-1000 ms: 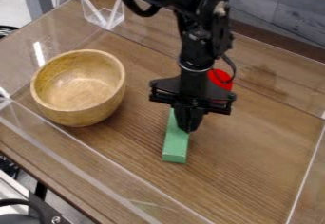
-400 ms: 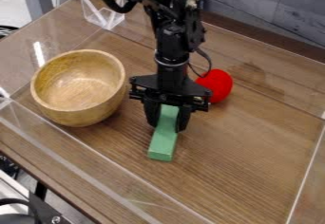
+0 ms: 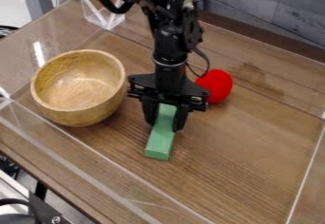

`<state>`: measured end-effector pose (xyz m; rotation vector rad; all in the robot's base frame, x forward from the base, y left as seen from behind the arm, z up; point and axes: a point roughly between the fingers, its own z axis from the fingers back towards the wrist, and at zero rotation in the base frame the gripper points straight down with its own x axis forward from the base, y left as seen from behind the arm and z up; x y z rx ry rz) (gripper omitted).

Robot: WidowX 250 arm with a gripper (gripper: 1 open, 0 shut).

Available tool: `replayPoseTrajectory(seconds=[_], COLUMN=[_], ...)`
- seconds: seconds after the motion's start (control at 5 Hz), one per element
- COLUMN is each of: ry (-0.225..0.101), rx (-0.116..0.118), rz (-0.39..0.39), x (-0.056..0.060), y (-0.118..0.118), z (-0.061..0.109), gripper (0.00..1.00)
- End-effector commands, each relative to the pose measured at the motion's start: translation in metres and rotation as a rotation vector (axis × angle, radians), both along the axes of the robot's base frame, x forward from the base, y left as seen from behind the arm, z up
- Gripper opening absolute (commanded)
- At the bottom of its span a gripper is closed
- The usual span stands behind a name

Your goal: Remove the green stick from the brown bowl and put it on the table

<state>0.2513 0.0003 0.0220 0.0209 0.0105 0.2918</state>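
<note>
The green stick [image 3: 159,144] lies flat on the table [image 3: 248,161], just right of the brown bowl [image 3: 76,85], which is empty. My gripper [image 3: 168,121] points straight down over the stick's far end. Its black fingers straddle that end a little apart, open, and the stick rests on the wood. The stick's top end shows between the fingers.
A red strawberry toy [image 3: 216,85] sits on the table right behind the gripper. Low clear acrylic walls [image 3: 76,166] edge the table at the front and left. A clear folded piece [image 3: 102,17] stands at the back.
The arm shifted left, toward the bowl, carrying the green stick along. The jaws widened, and the stick now lies flat on the table. The red toy has come out from behind the gripper.
</note>
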Motion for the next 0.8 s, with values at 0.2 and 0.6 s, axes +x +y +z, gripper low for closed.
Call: replayPoseTrajectory(seconds=[0.2, 0.6], ry=[0.006, 0.015], rx=[0.003, 0.000], rz=[0.020, -0.009], x=[0.000, 0.001], y=[-0.016, -0.027], z=[-0.007, -0.010], gripper=[0.00, 0.00])
